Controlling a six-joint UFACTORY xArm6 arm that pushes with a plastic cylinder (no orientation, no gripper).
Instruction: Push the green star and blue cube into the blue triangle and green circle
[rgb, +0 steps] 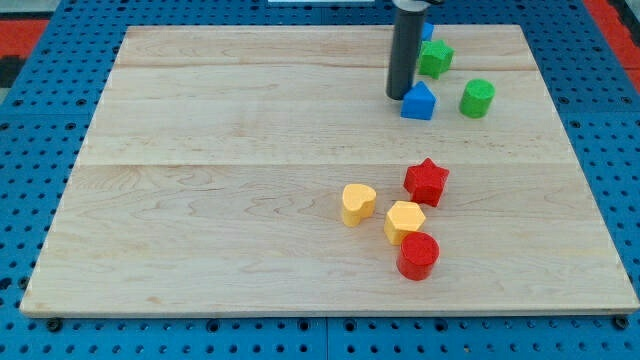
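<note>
My tip (401, 95) rests on the board near the view's top right, touching or nearly touching the left side of the blue triangle (419, 102). The green circle (477, 98) stands a little to the right of the triangle. The green star (435, 58) lies just above the triangle, to the right of the rod. A small part of the blue cube (427, 31) shows above the star, right by the rod, which hides the rest of it.
A red star (426, 181), a yellow heart (358, 203), a yellow hexagon (404, 221) and a red circle (418, 256) cluster at the lower middle right of the wooden board (220, 180). The board's top edge runs close above the blue cube.
</note>
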